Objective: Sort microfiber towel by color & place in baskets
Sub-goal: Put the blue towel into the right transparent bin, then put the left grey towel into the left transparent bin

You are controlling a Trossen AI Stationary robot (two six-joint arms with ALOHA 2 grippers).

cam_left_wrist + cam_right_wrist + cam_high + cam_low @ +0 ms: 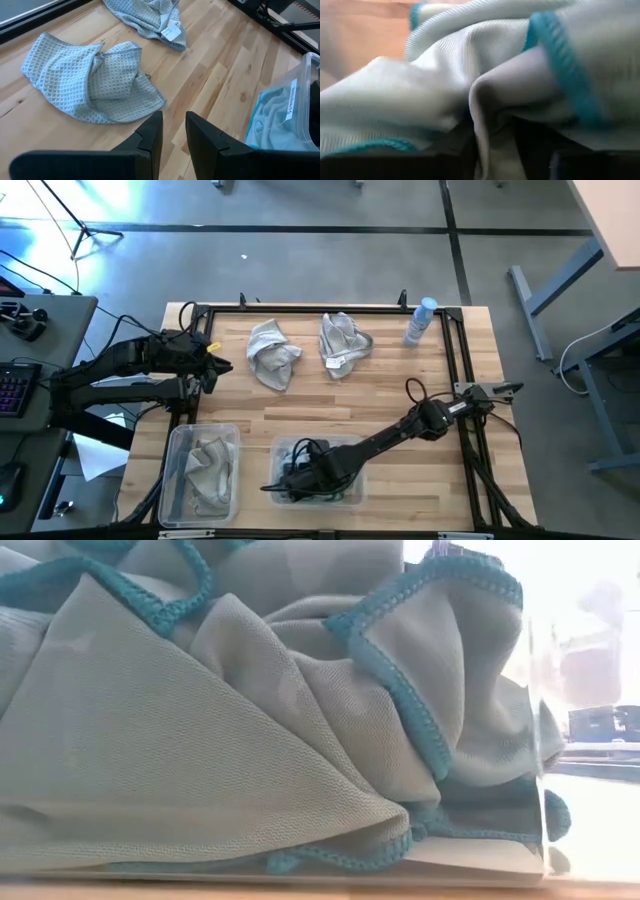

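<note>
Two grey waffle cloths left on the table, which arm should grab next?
Left, probably. Its tool hangs empty beside the nearer grey waffle-weave cloth. The right tool is down inside the clear plastic basket, against teal-edged cloth.

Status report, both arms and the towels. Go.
Right gripper down in the middle basket, on a teal-edged towel. Left gripper waiting, empty, at table's left edge. Two grey towels still loose on the table. Nothing blocking.

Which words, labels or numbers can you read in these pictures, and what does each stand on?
None can be read.
White tag on the far grey towel: print too small to read.
Sticker on the clear basket: text blurred.
Spray bottle: no legible label.
</note>
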